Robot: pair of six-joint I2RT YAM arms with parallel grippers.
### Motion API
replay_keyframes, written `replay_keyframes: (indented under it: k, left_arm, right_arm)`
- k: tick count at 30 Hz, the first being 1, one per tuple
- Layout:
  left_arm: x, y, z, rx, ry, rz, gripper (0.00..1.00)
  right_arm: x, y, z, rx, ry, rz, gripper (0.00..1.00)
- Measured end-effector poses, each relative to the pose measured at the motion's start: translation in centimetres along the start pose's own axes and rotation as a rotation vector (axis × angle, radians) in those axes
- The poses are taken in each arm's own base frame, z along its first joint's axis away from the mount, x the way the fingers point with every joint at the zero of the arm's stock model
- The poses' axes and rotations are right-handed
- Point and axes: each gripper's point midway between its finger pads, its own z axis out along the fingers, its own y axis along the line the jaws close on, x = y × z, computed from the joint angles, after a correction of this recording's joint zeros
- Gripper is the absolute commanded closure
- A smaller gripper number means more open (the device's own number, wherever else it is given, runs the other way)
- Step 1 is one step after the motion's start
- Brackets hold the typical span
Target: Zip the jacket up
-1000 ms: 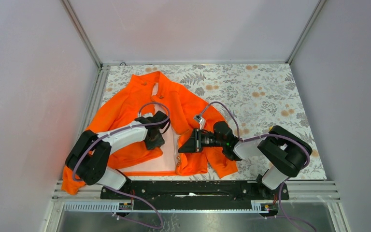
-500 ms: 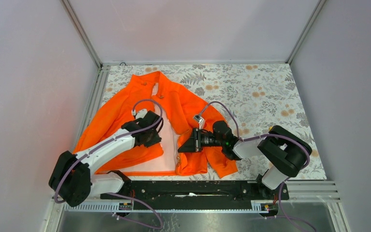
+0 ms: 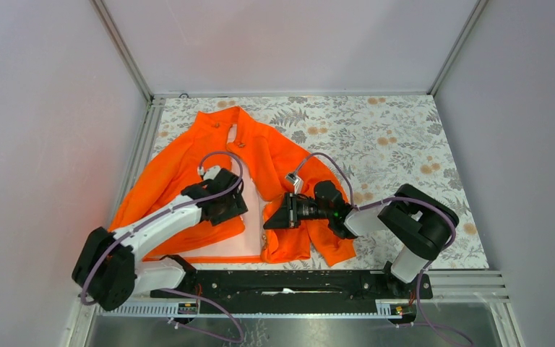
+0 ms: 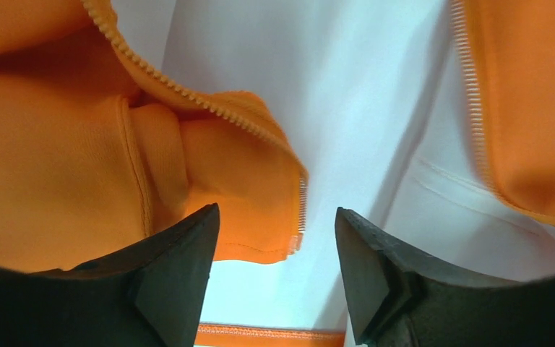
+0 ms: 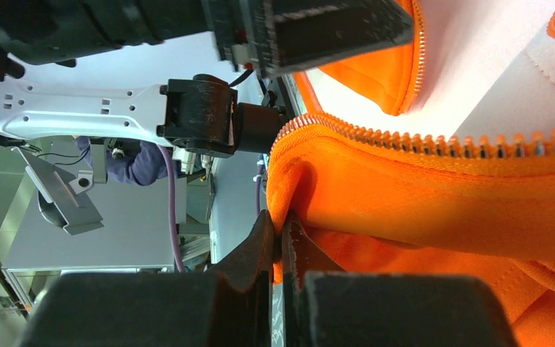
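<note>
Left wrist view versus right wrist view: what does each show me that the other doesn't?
Only the left wrist view: the left pincer, open over a front-panel corner of the bright orange fabric jacket. Only the right wrist view: the right pincer shut on a fold of the other front edge, with the white left arm beyond. Both: orange fabric, zipper teeth not yet joined, pale lining.

Jacket (image 3: 181,170) lies on table (image 3: 405,137), under left pincer (image 4: 274,215), seemingly touching right pincer (image 5: 282,233).
</note>
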Motion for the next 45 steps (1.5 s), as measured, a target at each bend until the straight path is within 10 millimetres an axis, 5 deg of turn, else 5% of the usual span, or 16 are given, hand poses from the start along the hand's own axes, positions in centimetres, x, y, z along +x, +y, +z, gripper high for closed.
replay_keyframes:
  k: [10, 16, 20, 36, 45]
  left_arm:
    - [1.9, 2.0, 2.1, -0.183, 0.089, -0.061, 0.41]
    - [1.6, 1.9, 2.6, -0.215, 0.084, -0.074, 0.77]
    - [1.6, 2.2, 2.6, -0.224, 0.081, -0.064, 0.89]
    - [-0.5, -0.2, -1.6, 0.149, -0.072, 0.032, 1.0]
    - [0.5, -1.7, -2.8, 0.398, -0.135, 0.084, 1.0]
  right_arm:
    - [-0.2, 0.3, 0.0, -0.014, -0.009, -0.002, 1.0]
    - [-0.3, 0.5, 0.1, -0.029, -0.014, 0.005, 1.0]
    - [-0.1, 0.3, 0.2, -0.033, -0.01, 0.01, 1.0]
    - [-0.5, -0.3, 2.8, -0.019, 0.04, 0.005, 1.0]
    - [-0.6, -1.3, 3.7, 0.032, 0.089, -0.013, 1.0]
